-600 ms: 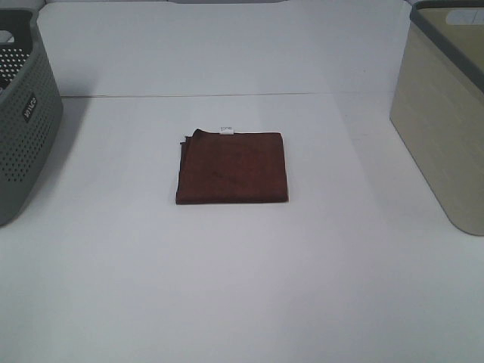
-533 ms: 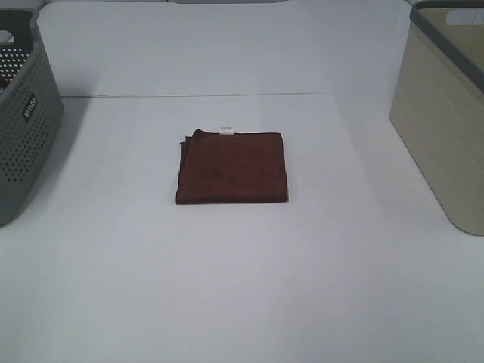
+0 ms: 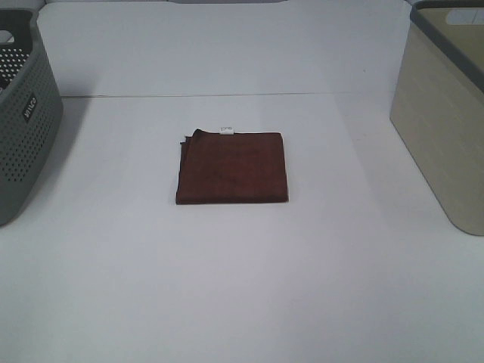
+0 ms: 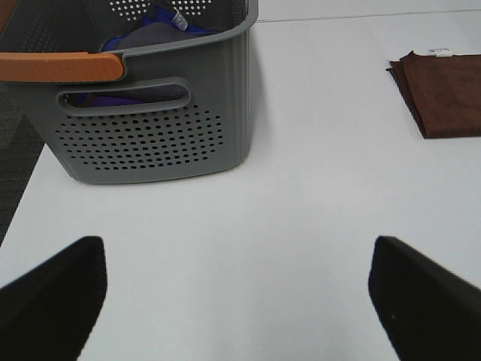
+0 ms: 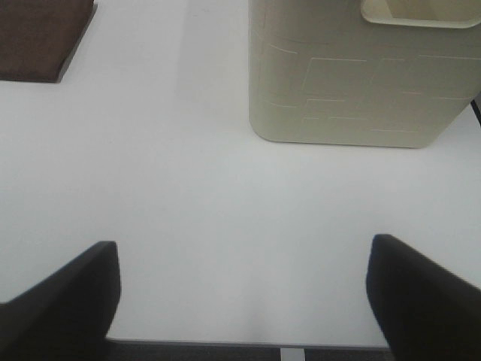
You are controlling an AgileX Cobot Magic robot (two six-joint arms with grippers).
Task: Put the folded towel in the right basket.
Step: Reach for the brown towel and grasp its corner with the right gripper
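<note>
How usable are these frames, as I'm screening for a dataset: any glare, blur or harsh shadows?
Exterior high: even light, no glare; the folded towel looks slightly soft, and the grey basket throws a faint shadow. Left wrist: the left claw is a dark, unfocused silhouette. Right wrist: the right claw likewise; the beige basket reads clearly.

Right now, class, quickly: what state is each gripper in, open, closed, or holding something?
Left gripper: open, holding nothing.
Right gripper: open, holding nothing.
The folded brown towel lies apart from both.
</note>
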